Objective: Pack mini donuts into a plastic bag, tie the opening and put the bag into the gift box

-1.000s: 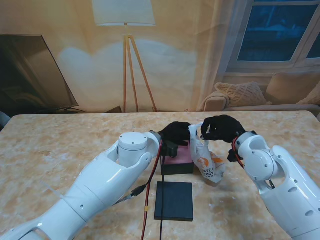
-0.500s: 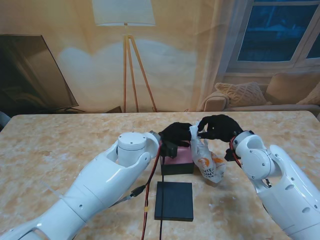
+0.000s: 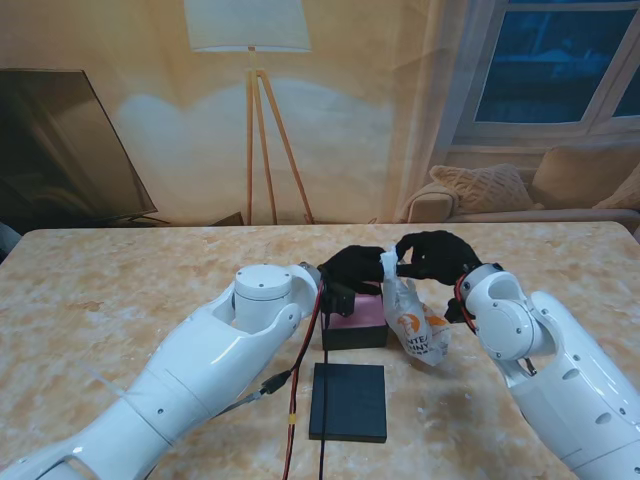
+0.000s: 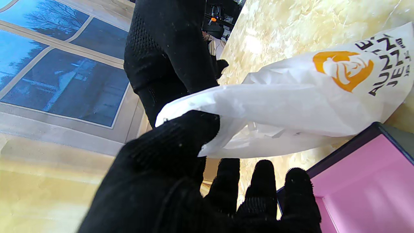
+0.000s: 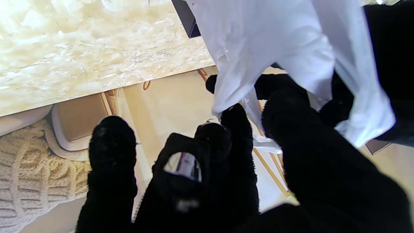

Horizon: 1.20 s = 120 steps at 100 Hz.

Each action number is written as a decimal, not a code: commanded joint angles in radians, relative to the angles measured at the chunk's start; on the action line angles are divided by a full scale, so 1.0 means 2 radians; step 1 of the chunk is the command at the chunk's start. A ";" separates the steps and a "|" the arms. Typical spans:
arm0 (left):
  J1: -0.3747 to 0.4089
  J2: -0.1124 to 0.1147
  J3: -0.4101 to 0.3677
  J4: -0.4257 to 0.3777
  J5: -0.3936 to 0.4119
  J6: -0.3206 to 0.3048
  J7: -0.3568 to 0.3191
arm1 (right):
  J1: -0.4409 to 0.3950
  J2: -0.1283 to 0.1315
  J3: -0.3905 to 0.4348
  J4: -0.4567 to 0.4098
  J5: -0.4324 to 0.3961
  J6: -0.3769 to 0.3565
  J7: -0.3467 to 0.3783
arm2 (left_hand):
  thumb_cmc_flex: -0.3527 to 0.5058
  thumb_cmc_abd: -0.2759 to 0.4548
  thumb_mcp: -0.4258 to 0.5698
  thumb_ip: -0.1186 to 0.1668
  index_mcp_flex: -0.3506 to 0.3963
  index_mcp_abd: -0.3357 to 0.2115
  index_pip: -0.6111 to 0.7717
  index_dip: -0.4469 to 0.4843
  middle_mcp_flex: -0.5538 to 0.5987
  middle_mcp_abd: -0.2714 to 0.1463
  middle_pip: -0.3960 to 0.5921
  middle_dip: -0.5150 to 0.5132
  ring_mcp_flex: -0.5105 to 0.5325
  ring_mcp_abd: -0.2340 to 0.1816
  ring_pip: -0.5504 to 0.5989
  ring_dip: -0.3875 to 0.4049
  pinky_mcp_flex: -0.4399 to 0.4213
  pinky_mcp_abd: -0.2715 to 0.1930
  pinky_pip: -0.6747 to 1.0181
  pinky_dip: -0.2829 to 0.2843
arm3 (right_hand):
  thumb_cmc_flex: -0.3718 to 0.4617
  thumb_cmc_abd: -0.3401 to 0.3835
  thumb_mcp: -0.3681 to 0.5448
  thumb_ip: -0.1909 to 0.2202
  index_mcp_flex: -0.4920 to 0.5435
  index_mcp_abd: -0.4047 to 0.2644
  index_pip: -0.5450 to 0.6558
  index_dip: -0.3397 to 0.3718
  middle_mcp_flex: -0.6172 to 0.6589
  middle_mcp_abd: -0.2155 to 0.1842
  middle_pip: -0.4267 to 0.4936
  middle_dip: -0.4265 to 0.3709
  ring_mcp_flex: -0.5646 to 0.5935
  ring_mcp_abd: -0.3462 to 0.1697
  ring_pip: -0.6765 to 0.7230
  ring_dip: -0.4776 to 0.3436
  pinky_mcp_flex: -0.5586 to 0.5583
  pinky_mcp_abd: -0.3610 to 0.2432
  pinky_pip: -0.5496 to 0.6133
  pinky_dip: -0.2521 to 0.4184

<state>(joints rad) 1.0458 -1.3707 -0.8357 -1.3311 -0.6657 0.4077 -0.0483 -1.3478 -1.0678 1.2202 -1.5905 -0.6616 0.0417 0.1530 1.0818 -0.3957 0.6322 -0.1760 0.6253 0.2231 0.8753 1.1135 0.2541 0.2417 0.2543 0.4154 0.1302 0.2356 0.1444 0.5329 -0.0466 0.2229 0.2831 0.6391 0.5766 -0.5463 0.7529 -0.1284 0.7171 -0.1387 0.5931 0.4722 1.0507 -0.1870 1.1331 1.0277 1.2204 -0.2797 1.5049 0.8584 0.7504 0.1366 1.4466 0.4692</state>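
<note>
Stand view shows the white plastic bag [image 3: 410, 320] just right of the pink-lined gift box [image 3: 355, 322], its neck pinched by the left hand [image 3: 355, 267] and right hand [image 3: 432, 255], while its opaque film hides any donuts and the left forearm covers the box's left edge.

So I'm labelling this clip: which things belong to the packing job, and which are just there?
Job: plastic bag, held at its top by left hand and right hand; gift box; box lid.
Just there: floor lamp, sofa cushion, table.
</note>
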 commanded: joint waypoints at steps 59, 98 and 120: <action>-0.007 0.001 0.010 0.015 -0.003 -0.025 -0.050 | 0.005 -0.011 -0.011 0.013 0.018 0.000 -0.012 | -0.032 -0.030 0.090 -0.003 0.077 -0.084 0.034 -0.017 -0.011 -0.046 -0.024 -0.103 -0.035 -0.074 -0.043 -0.103 0.008 -0.061 -0.097 -0.109 | -0.055 0.036 -0.023 0.008 -0.059 -0.006 -0.038 0.022 -0.022 -0.016 0.003 0.001 -0.014 -0.021 -0.001 -0.001 -0.007 -0.011 -0.001 0.001; -0.012 0.002 0.012 0.025 -0.007 -0.021 -0.066 | 0.012 -0.016 -0.023 0.028 0.032 -0.011 -0.035 | -0.040 -0.029 0.098 -0.002 0.080 -0.099 0.023 -0.026 -0.021 -0.067 -0.025 -0.108 -0.047 -0.096 -0.066 -0.130 -0.005 -0.058 -0.117 -0.135 | -0.070 0.031 -0.017 0.005 -0.072 -0.019 -0.032 0.026 -0.006 -0.048 0.024 0.004 0.005 -0.042 0.007 -0.002 0.013 -0.029 0.001 0.000; -0.013 0.003 0.011 0.027 -0.013 -0.014 -0.077 | 0.014 -0.019 -0.030 0.034 0.020 -0.017 -0.058 | -0.037 -0.025 0.090 -0.001 0.077 -0.100 0.021 -0.025 -0.023 -0.069 -0.026 -0.109 -0.048 -0.091 -0.067 -0.136 -0.006 -0.048 -0.115 -0.136 | -0.071 0.019 0.001 0.001 -0.029 -0.043 0.013 0.034 0.036 -0.079 0.083 0.011 0.042 -0.054 0.043 0.002 0.024 -0.036 0.003 -0.006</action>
<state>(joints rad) 1.0160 -1.3579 -0.8220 -1.2711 -0.6863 0.3677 -0.1775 -1.3189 -1.0893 1.1662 -1.5095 -0.6175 0.0164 0.0295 0.9954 -0.4605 0.7764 -0.1933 0.6892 -0.0261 0.9082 1.0822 0.2399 0.1441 0.2043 0.2052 0.0454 0.0824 0.0314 0.2834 -0.0500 0.1249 0.0662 0.3830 0.4824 -0.5487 0.7441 -0.1183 0.6326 -0.2009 0.5984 0.5410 1.0708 -0.2812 1.2204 1.0287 1.2574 -0.3321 1.5302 0.8584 0.7859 0.0956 1.4434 0.4689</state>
